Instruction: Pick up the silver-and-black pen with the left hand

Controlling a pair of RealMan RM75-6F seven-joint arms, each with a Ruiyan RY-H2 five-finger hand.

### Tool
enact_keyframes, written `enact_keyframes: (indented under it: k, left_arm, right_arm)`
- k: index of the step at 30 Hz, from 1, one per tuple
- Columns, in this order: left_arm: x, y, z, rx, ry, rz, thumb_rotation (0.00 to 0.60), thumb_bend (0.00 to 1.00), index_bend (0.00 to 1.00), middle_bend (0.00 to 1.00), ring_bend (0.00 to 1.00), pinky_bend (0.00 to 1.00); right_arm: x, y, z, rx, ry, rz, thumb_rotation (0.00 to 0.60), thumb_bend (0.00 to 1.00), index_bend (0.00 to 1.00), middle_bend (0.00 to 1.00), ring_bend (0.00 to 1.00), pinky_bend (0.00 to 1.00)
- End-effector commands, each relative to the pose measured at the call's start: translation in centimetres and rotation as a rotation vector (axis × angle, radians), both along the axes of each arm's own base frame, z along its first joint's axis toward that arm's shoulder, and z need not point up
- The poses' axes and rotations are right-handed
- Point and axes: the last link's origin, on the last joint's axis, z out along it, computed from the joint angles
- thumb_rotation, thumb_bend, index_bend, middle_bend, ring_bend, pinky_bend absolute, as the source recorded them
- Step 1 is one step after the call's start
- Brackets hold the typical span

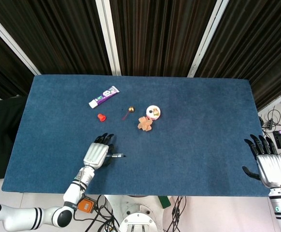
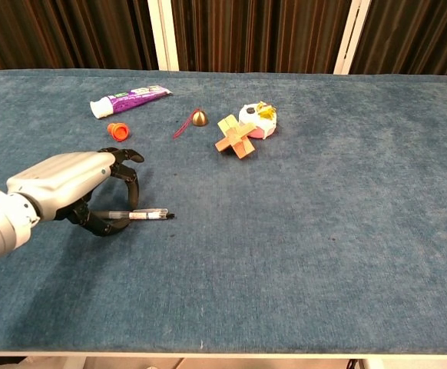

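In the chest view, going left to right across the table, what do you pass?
left hand → orange cap → toothpaste tube → pen → small bell → wooden puzzle → pink-and-white toy

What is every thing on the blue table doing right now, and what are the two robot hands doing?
pen: lying flat on the table, one end inside the left hand.
left hand: fingers curling around the pen, not lifted.
right hand: fingers apart, holding nothing, at the table's edge.
toothpaste tube: lying flat.
orange cap: sitting alone.
bell: lying beside its red string.
wooden puzzle: touching the round toy.
round toy: resting on the table.
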Motion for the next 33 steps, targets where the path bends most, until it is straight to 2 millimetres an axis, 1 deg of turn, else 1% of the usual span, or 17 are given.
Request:
enact_keyframes:
  k: [1,6,11,15,20,23,26,29,32,33]
  left_arm:
    - [-0.2,0.0,-0.1,-0.002,-0.002,0.003,0.6,0.32,0.49,0.08,0.0,0.14]
    - [-0.1,-0.1,0.0,0.0,-0.033,0.001,0.6,0.34,0.52,0.1,0.0,0.14]
    - [-0.3,-0.3,0.1,0.02,-0.009,-0.004,0.6,0.42,0.54,0.1,0.0,0.14]
    - [-0.4,-0.2,0.2,0.011,-0.026,0.017,0.6,0.43,0.55,0.1,0.0,0.14]
    - [-0.2,0.1,1.1,0.02,-0.057,0.011,0.6,0.44,0.55,0.1,0.0,0.14]
    - [0.3,0.5,2.6,0.028,-0.085,-0.003,0.6,0.44,0.55,0.1,0.0,0.14]
    - [0.8,1.1,4.9,0.057,-0.088,-0.034,0.6,0.44,0.55,0.1,0.0,0.14]
    - [1.6,1.8,7.9,0.069,-0.139,-0.043,0.6,0.44,0.56,0.1,0.0,0.14]
    - [2.4,2.4,11.4,0.057,-0.263,0.007,0.6,0.44,0.56,0.11,0.0,0.14]
    - [2.6,2.6,12.8,0.051,-0.321,0.038,0.6,0.44,0.56,0.11,0.0,0.14]
  right_arm:
    - [0.0,0.0,0.0,0.0,0.0,0.0,0.6,0.36,0.21,0.12,0.03,0.05]
    - [0.0,0.0,0.0,-0.001,-0.003,-0.002,0.6,0.36,0.21,0.12,0.03,0.05]
    - [0.0,0.0,0.0,0.0,-0.002,-0.002,0.6,0.36,0.21,0.12,0.03,0.05]
    - [0.0,0.0,0.0,-0.002,-0.003,-0.002,0.6,0.36,0.21,0.12,0.03,0.05]
    - [0.0,0.0,0.0,-0.002,-0.003,-0.001,0.6,0.36,0.21,0.12,0.03,0.05]
    - [0.0,0.0,0.0,-0.002,-0.003,-0.001,0.6,0.36,0.21,0.12,0.03,0.05]
    - [0.0,0.0,0.0,-0.004,-0.007,-0.001,0.6,0.36,0.21,0.12,0.03,0.05]
    - [0.0,-0.1,0.0,-0.002,-0.005,-0.001,0.6,0.36,0.21,0.12,0.03,0.05]
    - [0.0,-0.1,0.0,-0.003,-0.002,0.0,0.6,0.36,0.21,0.12,0.03,0.05]
    - [0.1,-0.1,0.0,-0.004,-0.001,0.0,0.6,0.36,0.21,0.12,0.03,0.05]
